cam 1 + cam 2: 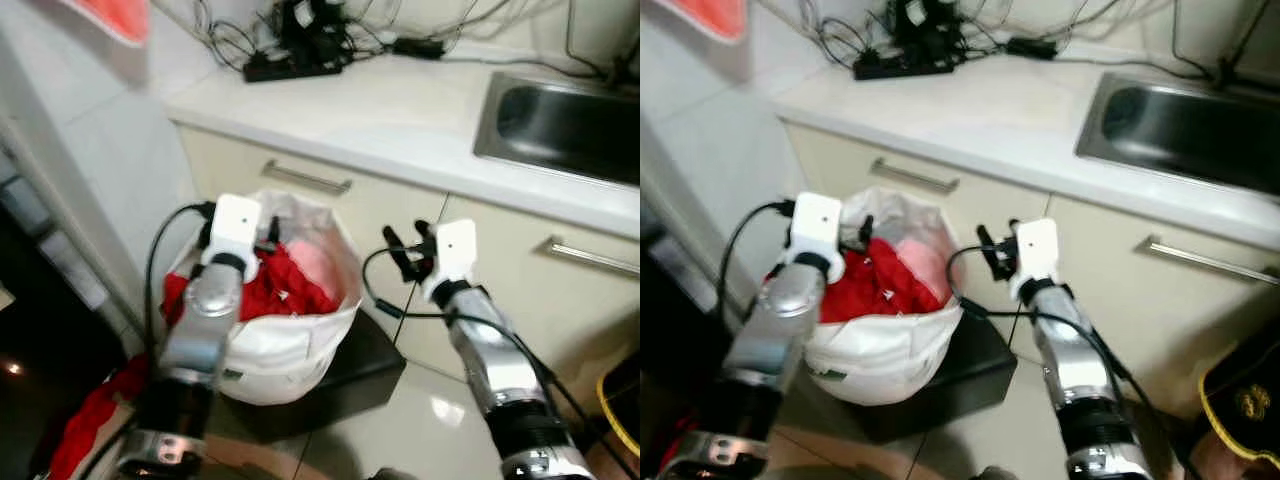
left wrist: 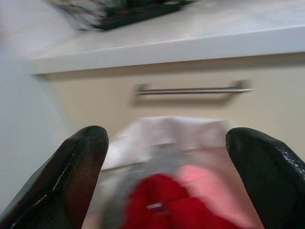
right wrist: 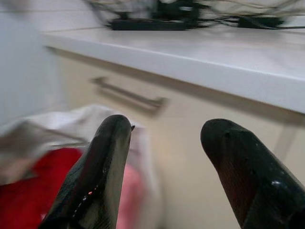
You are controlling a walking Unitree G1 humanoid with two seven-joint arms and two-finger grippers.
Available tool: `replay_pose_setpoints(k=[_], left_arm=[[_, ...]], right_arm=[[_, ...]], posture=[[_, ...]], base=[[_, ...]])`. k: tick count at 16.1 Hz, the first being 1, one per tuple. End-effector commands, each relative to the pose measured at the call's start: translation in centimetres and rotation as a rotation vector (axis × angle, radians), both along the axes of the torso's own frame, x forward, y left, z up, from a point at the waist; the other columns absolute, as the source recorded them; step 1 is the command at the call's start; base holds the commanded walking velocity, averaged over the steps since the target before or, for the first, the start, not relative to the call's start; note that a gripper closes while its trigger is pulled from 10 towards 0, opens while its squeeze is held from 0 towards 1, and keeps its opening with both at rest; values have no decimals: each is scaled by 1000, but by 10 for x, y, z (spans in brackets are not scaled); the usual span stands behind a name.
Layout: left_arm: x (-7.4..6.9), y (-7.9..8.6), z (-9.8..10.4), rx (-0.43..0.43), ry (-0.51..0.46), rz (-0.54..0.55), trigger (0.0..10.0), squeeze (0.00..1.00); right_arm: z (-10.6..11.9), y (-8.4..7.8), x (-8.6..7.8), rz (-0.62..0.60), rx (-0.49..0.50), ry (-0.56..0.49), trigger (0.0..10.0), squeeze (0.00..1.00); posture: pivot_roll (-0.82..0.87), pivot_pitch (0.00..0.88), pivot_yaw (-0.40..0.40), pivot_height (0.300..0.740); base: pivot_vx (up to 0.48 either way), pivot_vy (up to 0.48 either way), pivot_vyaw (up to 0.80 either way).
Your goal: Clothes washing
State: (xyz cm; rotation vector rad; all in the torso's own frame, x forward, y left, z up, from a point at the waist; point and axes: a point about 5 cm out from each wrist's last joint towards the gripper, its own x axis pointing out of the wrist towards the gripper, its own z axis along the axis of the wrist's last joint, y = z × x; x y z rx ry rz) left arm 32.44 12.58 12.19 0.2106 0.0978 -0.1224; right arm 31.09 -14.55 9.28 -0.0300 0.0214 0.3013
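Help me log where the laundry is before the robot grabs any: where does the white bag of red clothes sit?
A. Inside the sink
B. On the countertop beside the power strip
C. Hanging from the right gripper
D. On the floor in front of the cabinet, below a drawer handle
D: the white bag stands low before the cabinet, under the drawer handle, with red clothes inside and the left gripper open above it.

Clothes [image 1: 290,280] in the laundry bag [image 1: 290,350] before the cabinet [image 1: 330,200]; sink [image 1: 560,120] on the counter [image 1: 380,110] at right
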Motion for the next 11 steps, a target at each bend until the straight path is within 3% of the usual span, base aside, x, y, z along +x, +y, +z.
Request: replay_pose_setpoints(k=[1,5,7,8,11], left_arm=[[3,8,7,30,-10,34,10000,0],[1,13,3,42,11,52,10000,0],[-1,17,1,85,20,64,10000,0],[-1,21,-3,170,39,78,10000,0],[2,19,-13,220,123,11,10000,0]], right_arm=[[7,0,7,-7,19,7,10000,0],[10,-1,12,-11,17,15,10000,0],[13,-1,15,5,16,16,10000,0],[14,0,14,28,23,22,10000,0],[16,3,2,103,68,29,10000,0]], posture=[[-72,0,10,740],[-62,0,10,740],[-59,0,9,740],[-53,0,8,740],[-54,0,10,740]], base=[[442,0,0],[432,0,0],[416,0,0],[334,345,0],[0,0,0]])
